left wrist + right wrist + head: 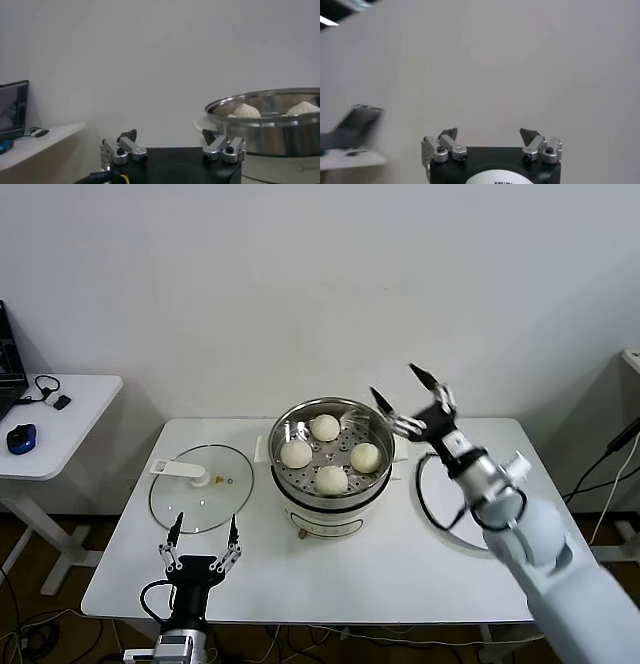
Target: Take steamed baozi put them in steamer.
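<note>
Four cream-white baozi lie on the perforated tray inside the steel steamer [286, 481] at the table's middle: one at the back [324, 427], one at the left [296, 454], one at the right [365, 456], one at the front [331, 480]. My right gripper [396, 384] is open and empty, raised above the steamer's right rim. My left gripper [203, 530] is open and empty, raised near the table's front edge. The left wrist view shows the steamer [280, 132] with two baozi tops [245, 110] above its rim. The right wrist view shows open fingers [451, 135] against the wall.
A flat glass lid with a white handle [200, 484] lies left of the steamer. A white round plate [445, 502] lies to its right, partly behind my right arm. A white side table [55, 424] with a mouse stands far left.
</note>
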Motion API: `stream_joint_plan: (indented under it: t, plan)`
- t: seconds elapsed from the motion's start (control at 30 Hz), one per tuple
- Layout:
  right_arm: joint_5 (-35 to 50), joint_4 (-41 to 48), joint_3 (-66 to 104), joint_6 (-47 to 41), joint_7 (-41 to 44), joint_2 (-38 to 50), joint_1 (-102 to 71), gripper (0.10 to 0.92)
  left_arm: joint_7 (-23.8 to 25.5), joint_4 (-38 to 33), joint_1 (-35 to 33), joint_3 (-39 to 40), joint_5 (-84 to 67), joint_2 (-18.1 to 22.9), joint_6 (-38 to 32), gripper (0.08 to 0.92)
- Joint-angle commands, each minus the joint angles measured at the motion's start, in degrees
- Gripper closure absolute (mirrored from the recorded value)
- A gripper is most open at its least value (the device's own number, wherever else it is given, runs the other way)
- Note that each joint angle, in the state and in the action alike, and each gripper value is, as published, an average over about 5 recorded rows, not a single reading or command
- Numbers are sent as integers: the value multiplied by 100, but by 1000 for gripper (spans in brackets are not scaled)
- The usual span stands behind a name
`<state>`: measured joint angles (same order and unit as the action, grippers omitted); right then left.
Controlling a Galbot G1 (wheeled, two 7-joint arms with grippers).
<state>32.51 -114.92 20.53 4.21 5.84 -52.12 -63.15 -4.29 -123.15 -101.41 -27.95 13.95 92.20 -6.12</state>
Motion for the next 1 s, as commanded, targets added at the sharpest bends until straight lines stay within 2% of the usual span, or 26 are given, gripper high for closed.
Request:
stream_joint_plan:
  t: [0.03, 1.0]
  plan:
    - [-347, -145, 2478, 1080, -111, -1967, -3608, 203, -28, 25, -68, 6, 24, 35, -67, 177]
    - [-485, -222, 2223, 1103, -9, -2175, -3557, 203, -52, -4, -89, 70, 104, 90, -73, 177]
